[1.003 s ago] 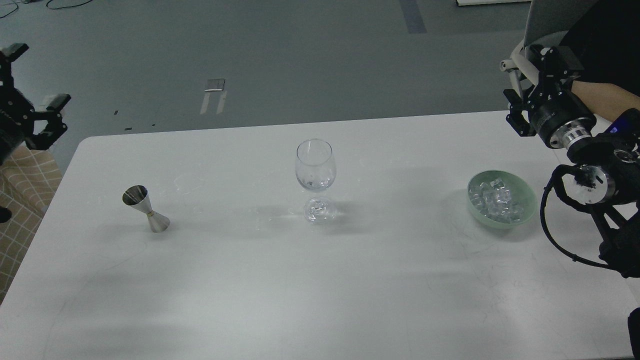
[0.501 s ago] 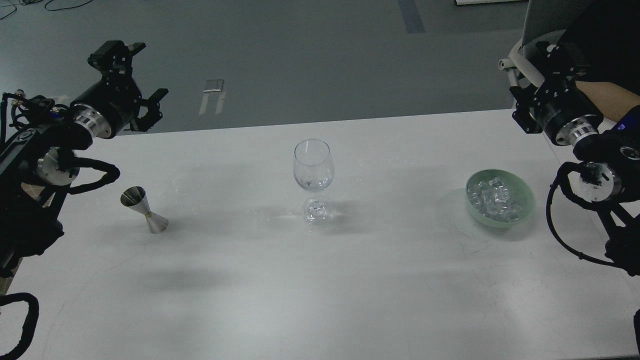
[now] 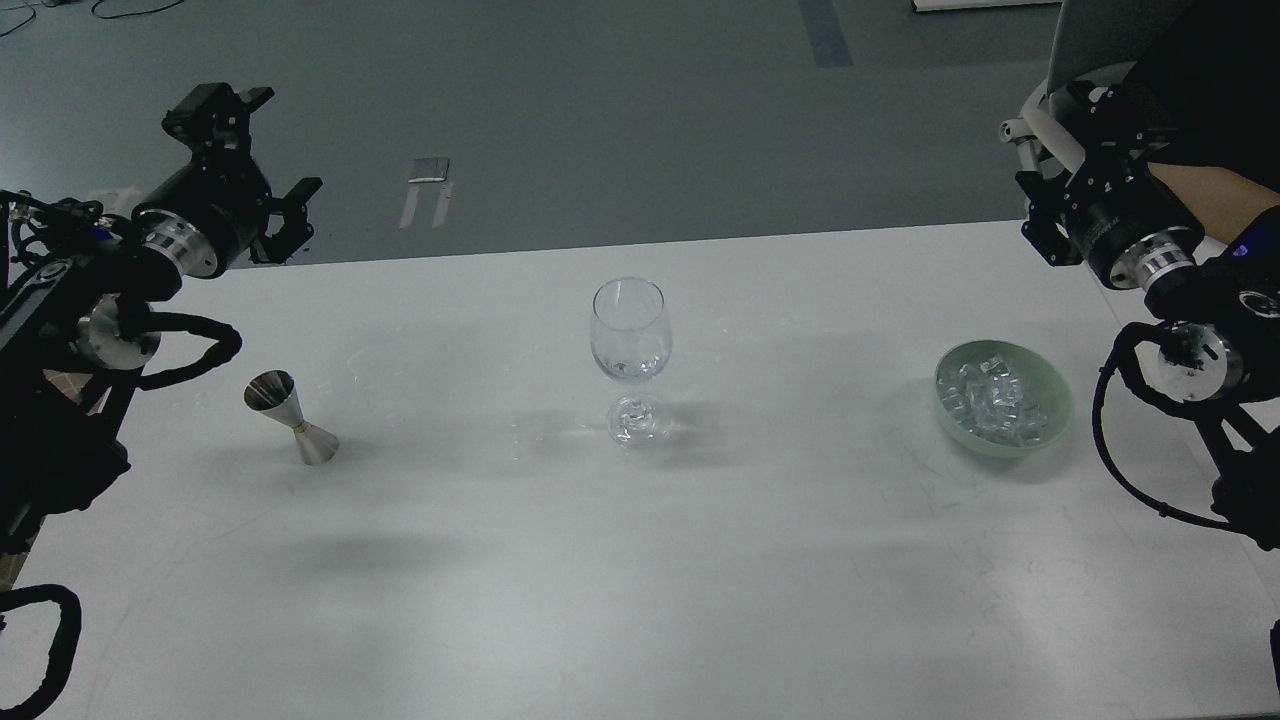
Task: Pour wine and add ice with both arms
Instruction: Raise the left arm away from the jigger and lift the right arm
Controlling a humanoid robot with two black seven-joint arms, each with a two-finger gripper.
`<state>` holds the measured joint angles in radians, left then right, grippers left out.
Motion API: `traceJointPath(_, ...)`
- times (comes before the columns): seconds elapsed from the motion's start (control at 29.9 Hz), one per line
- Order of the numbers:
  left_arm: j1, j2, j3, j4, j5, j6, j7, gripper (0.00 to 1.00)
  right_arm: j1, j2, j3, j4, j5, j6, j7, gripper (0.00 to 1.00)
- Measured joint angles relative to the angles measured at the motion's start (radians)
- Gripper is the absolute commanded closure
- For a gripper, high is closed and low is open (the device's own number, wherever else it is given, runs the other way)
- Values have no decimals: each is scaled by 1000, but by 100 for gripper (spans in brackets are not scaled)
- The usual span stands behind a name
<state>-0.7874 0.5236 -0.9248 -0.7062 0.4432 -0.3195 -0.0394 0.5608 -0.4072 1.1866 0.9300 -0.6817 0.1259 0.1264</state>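
Note:
A clear stemmed glass [image 3: 628, 335] stands upright in the middle of the white table [image 3: 640, 580]. To its left stands a steel jigger [image 3: 290, 418], and no wine shows anywhere. The ice [image 3: 990, 398] is heaped in a pale green bowl [image 3: 1061, 405] at the right. My left gripper [image 3: 255, 150] hovers open and empty above the table's far left edge, behind the jigger. Near the far right corner my right gripper [image 3: 1062, 165] is raised and open, up behind the bowl, holding nothing.
A person's bare forearm [image 3: 1205, 190] reaches in behind my right arm. Black cables [image 3: 1110, 450] loop off both arms over the table's side edges. Grey floor lies past the far edge.
My left arm has swung in from the left edge to above the table's far left side, then eased slightly back to the left. The right arm has barely shifted. Glass, jigger and bowl are unmoved.

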Motion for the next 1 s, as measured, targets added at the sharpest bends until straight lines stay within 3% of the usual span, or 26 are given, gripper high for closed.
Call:
traceJointPath(0.17, 4, -3, 12, -5, 4, -10, -43, 2, -12, -111, -73, 78, -4, 0, -2, 0)
traceJointPath(0.74, 8, -81, 11, -13, 19, -1, -48, 2, -17, -766, -388, 400, -311, 19, -5, 0)
traceJointPath(1.0, 5, -108, 10, -12, 21, -1, -51, 2, 1, -876, -396, 467, -474, 228, 6, 0)
